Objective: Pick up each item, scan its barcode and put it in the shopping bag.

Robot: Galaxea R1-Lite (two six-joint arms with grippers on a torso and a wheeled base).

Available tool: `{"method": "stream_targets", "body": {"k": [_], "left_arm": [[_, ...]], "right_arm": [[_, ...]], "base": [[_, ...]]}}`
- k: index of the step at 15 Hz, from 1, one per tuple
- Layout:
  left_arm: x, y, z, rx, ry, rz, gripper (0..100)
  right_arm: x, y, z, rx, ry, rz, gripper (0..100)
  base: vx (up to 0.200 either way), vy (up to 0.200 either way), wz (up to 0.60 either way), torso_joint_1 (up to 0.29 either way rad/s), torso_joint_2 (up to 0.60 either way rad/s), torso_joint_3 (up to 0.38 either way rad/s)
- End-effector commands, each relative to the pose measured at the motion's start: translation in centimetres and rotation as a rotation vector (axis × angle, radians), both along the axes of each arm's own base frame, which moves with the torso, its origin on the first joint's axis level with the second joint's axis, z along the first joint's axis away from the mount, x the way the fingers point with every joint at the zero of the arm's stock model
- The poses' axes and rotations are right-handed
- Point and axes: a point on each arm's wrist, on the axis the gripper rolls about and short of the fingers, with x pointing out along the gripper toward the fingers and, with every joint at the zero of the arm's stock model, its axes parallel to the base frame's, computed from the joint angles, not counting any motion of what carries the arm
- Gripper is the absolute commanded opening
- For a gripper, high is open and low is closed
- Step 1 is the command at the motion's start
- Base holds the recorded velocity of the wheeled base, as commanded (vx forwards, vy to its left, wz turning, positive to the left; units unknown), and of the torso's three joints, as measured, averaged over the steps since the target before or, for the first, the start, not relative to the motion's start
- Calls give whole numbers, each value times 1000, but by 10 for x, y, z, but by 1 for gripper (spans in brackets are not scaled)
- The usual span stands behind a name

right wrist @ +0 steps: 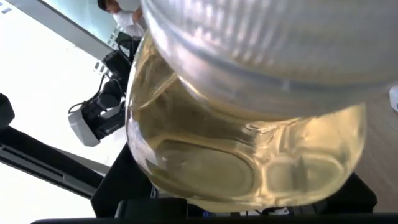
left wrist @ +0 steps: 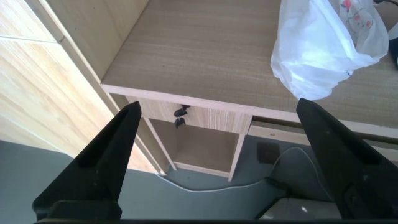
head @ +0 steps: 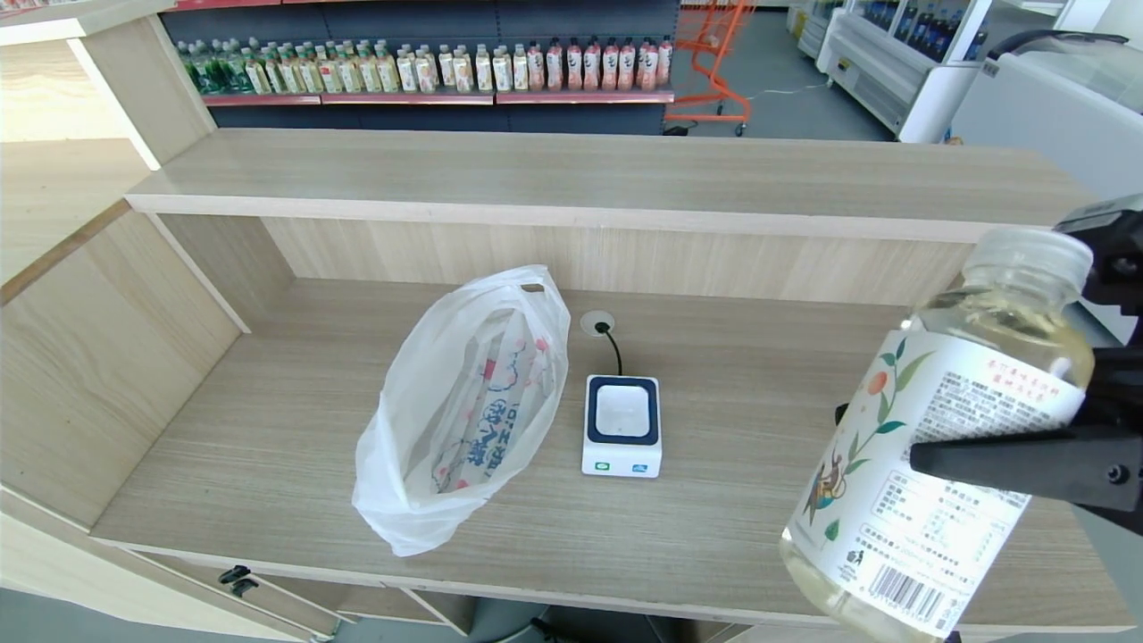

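Gripping a tilted bottle (head: pixel 946 384) in our right claw (head: pixel 902 442), left claw (left wrist: pixel 217 107) spread wide, bag (head: pixel 393 500), perhaps already filled, beside scanner (head: pixel 622 427).

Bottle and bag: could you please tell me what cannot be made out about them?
- Head view: bottle base cut off by the lower edge; a right gripper finger covers part of the label.
- Head view: shopping bag contents veiled by its plastic.
- Left wrist view: shopping bag's far end cut off by the frame edge.
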Motion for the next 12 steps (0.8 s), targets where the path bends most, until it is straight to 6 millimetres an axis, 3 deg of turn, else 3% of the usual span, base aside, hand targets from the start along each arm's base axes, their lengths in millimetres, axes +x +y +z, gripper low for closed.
{"method": "stream_targets", "body": {"k": [1,12], "left_arm": [[0,0,0,0,0,1,100],[0,0,0,0,1,1,100]], "right_arm": [[-3,1,2,4,-7,11,0],[-12,1,7,18,7,26,0]], "base": [[0,0,0,0,0,0],[0,0,0,0,0,0]]}}
